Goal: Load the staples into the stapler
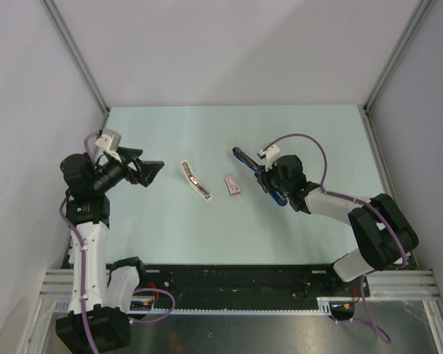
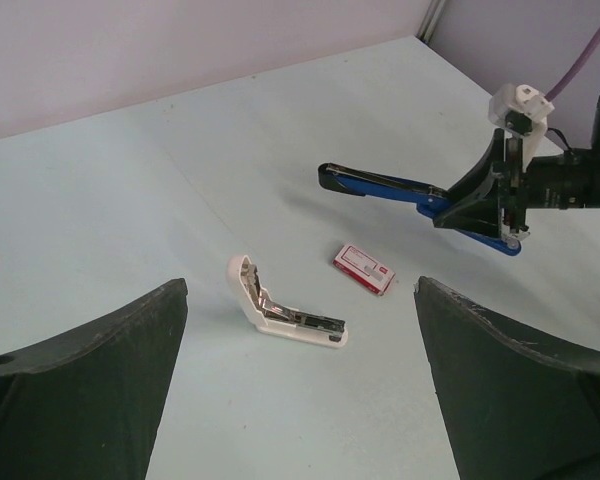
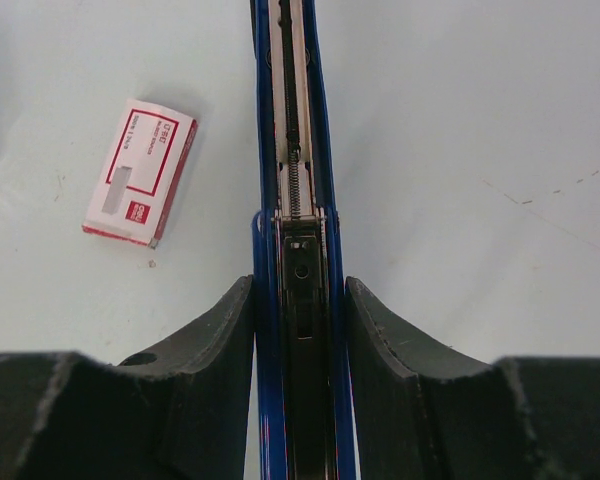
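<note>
The blue stapler is held clenched in the right end effector, channel exposed, above the surface. The left end effector is spread wide, empty. The staple box nearby should be gripped squarely across its narrow sides.

A white hinged stapler-like item, opened at an angle with silvery metal exposed inside, is seen lying on the pale green surface. The surface is enclosed by white walls and aluminium corner posts.

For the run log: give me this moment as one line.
right gripper: shut on blue stapler | left gripper: open, empty | staple box: on table
</note>
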Controlling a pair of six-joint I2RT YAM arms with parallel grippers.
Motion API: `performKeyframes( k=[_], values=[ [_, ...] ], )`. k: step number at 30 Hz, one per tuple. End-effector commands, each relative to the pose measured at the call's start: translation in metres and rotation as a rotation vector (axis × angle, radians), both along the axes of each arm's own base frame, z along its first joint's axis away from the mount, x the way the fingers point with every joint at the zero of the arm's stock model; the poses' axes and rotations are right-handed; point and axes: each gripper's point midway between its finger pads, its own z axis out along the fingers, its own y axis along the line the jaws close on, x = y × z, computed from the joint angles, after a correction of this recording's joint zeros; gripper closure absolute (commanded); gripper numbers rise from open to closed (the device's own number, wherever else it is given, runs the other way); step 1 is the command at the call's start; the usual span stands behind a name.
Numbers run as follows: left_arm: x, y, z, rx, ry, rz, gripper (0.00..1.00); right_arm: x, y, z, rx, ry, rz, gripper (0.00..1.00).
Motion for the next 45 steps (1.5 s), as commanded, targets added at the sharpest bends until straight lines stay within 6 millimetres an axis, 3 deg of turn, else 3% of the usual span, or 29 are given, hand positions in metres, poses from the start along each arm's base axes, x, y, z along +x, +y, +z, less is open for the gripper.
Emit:
performKeyframes(
  k=[1,15,32,45],
  values=[
    [-0.003,-0.002,0.002,-0.009,-0.006,-0.020,0.01,0.036,0.009,0.042,0.080,-0.113,-0.132,1.00],
    [-0.001,-0.001,-0.003,-0.004,0.001,-0.017,0.01,0.043,0.029,0.008,0.008,-0.024,-0.177,1.00],
    [0.000,0.000,-0.006,0.000,0.004,-0.019,0.01,0.041,0.036,-0.010,-0.038,-0.019,-0.206,1.00],
    [-0.001,-0.001,-0.005,0.002,-0.003,-0.019,0.00,0.039,0.035,-0.018,-0.056,-0.003,-0.207,0.80]
  ],
)
